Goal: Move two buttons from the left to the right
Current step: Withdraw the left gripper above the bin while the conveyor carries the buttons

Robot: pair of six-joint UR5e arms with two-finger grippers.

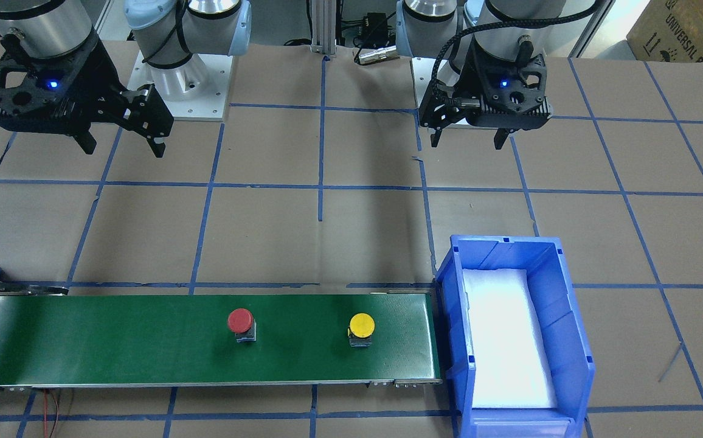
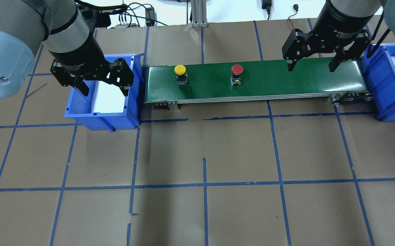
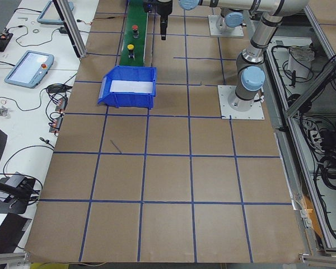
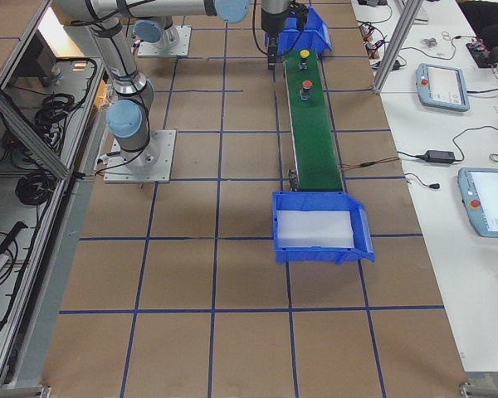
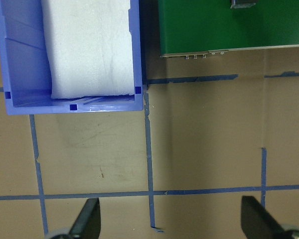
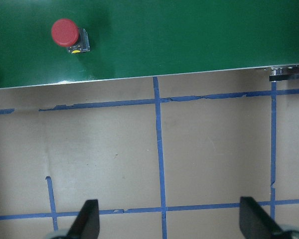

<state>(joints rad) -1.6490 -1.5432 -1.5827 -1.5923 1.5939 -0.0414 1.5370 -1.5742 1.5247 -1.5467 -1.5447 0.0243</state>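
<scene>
Two buttons stand upright on the green conveyor belt [image 2: 286, 80]. The yellow-capped button [image 2: 180, 70] [image 1: 362, 325] is near the belt's left end. The red-capped button [image 2: 237, 69] [image 1: 240, 320] is near the middle; it also shows in the right wrist view [image 6: 65, 32]. My left gripper [image 2: 105, 91] [image 1: 467, 141] is open and empty, held high on the robot's side of the left blue bin. My right gripper [image 2: 312, 66] [image 1: 123, 148] is open and empty, held high on the robot's side of the belt's right part. Neither touches a button.
A blue bin [image 2: 81, 111] [image 1: 458, 292] with a white foam liner sits at the belt's left end. A second blue bin [image 2: 387, 89] sits at the belt's right end. The table is brown paper with blue tape lines.
</scene>
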